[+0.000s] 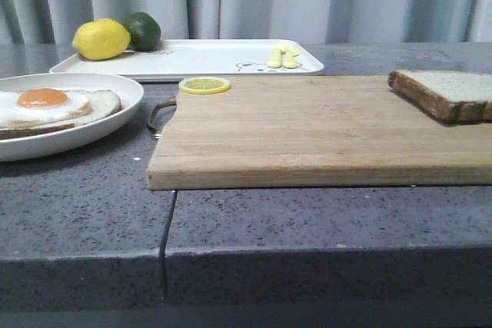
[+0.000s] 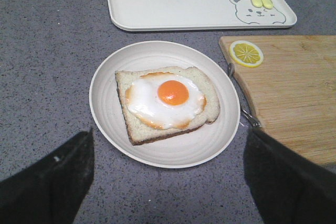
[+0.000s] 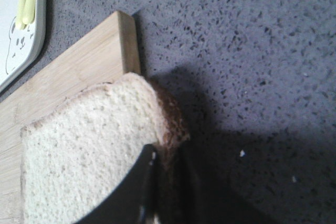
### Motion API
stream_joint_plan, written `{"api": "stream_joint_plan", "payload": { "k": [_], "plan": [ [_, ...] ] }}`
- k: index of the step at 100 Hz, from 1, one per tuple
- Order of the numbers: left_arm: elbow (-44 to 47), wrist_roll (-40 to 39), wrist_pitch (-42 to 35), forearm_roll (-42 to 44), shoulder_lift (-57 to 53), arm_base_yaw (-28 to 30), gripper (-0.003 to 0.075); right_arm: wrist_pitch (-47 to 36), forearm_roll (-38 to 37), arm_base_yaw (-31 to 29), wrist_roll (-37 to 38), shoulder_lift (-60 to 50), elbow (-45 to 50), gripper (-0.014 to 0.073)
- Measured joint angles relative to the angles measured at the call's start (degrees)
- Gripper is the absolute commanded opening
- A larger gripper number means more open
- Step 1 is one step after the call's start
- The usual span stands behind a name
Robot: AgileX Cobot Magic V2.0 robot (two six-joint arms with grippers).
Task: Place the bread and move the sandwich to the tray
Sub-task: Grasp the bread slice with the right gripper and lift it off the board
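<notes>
**Bread gripped at board's far right, egg slice waits at left**

The bread (image 1: 450, 91) lies at the right end of the board (image 1: 307, 128), one edge overhanging the desk (image 1: 307, 220). In the right wrist view the right gripper (image 3: 163, 182) is clamped on the bread at its crust edge, one finger (image 3: 137, 192) lying on the pale crumb. The slice sits flat, its plane level with the board. The sandwich (image 2: 167, 100) rests in the plate (image 2: 105, 108) well to the left, directly ahead of the left gripper (image 2: 168, 182), whose fingers stand spread and empty to either side. So the bread must travel leftward across the board; the right arm has it. Behind lies the tray (image 1: 207, 59). Count: one bread, one sandwich, one plate, one tray, one board, one lemon slice (image 1: 204, 84), one lemon (image 1: 101, 38), one lime (image 1: 143, 30).
</notes>
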Motion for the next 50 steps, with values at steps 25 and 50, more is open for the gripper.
{"api": "stream_joint_plan", "payload": {
  "k": [25,50],
  "plan": [
    [0.0,0.0,0.0,0.0,0.0,0.0,0.0546,0.0,0.21,0.0,0.0,0.0,0.0,-0.0046],
    [0.0,0.0,0.0,0.0,0.0,0.0,0.0546,0.66,0.84,0.0,0.0,-0.99,-0.1,-0.0046]
  ]
}}
